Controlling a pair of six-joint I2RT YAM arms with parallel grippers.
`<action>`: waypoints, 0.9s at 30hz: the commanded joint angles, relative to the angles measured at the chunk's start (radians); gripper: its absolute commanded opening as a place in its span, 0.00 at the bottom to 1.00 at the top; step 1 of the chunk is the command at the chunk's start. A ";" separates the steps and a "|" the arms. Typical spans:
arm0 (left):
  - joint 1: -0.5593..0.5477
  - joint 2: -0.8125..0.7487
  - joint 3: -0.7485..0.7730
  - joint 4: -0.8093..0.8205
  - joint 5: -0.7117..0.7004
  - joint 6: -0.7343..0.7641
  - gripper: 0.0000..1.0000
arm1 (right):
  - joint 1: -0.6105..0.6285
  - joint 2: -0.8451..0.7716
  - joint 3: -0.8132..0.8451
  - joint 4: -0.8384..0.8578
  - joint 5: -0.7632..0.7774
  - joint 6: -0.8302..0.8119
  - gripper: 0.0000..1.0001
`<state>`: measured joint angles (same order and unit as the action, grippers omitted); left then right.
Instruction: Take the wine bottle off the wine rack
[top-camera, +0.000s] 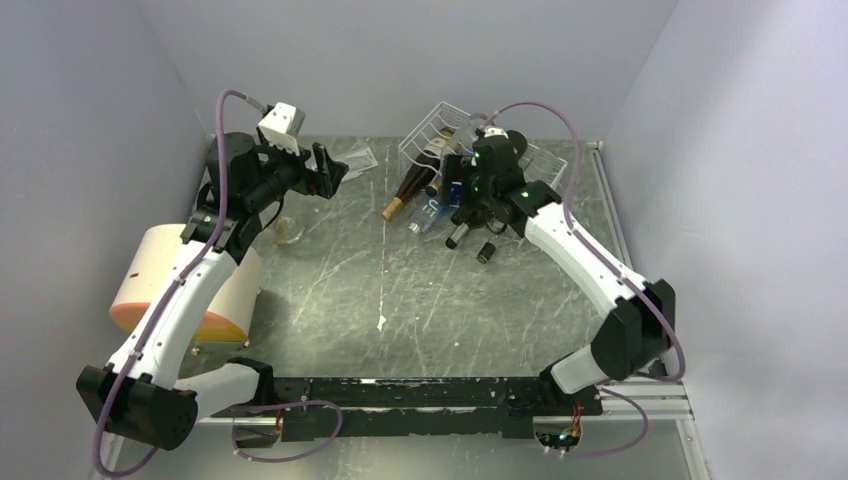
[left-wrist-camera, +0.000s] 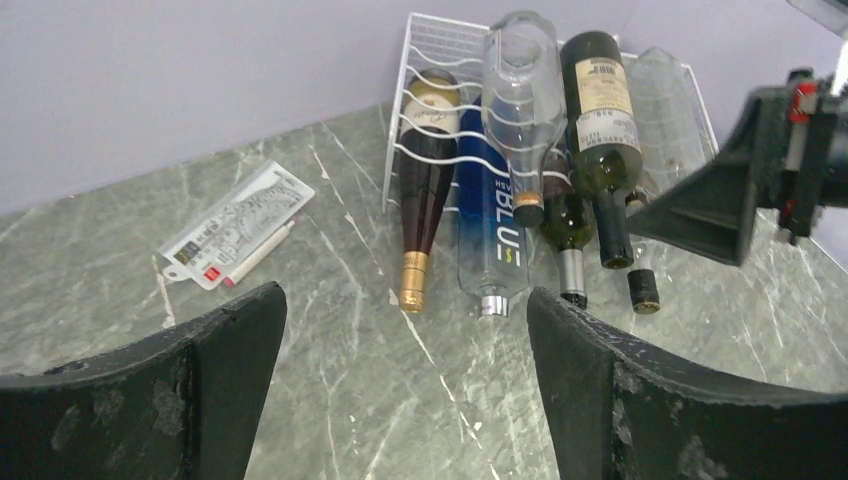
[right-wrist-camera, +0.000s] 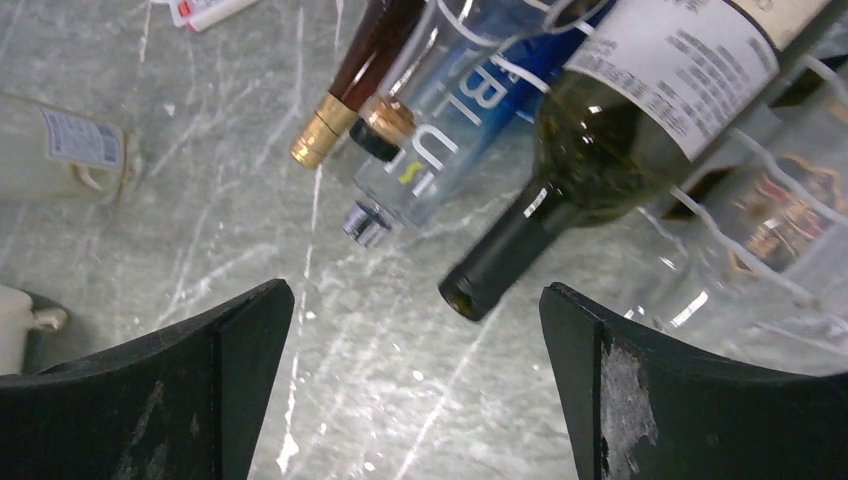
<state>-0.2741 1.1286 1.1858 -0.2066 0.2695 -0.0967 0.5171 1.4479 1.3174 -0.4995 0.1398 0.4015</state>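
Observation:
The white wire wine rack (top-camera: 432, 122) stands at the back of the table and holds several bottles lying side by side, necks toward me; it also shows in the left wrist view (left-wrist-camera: 420, 40). A green wine bottle (right-wrist-camera: 600, 150) with a white label and a dark neck lies on it, also seen in the left wrist view (left-wrist-camera: 597, 130). My right gripper (right-wrist-camera: 415, 385) is open and empty, high over the table just in front of that bottle's mouth, not touching it; in the top view (top-camera: 463, 205) it sits over the necks. My left gripper (left-wrist-camera: 405, 390) is open and empty, left of the rack (top-camera: 328, 170).
On the rack lie a dark bottle with gold foil (left-wrist-camera: 424, 190), a blue-lettered clear bottle (left-wrist-camera: 492, 220) and a clear bottle (left-wrist-camera: 520, 100) on top. A white packet (left-wrist-camera: 238, 225) lies left of the rack. A cream cylinder (top-camera: 170, 285) stands at the table's left edge.

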 joint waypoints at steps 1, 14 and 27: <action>-0.017 0.036 0.001 0.032 0.053 -0.006 0.94 | -0.006 0.086 0.112 0.012 -0.020 0.072 1.00; -0.054 0.283 0.035 0.197 0.361 -0.304 0.89 | -0.015 -0.117 0.030 0.018 -0.003 -0.053 1.00; -0.148 0.849 0.465 0.094 0.476 -0.420 0.83 | -0.017 -0.473 -0.144 -0.030 0.018 -0.099 1.00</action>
<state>-0.3954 1.8690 1.5059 -0.0525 0.6735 -0.5022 0.5049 1.0225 1.2068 -0.4999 0.1539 0.3367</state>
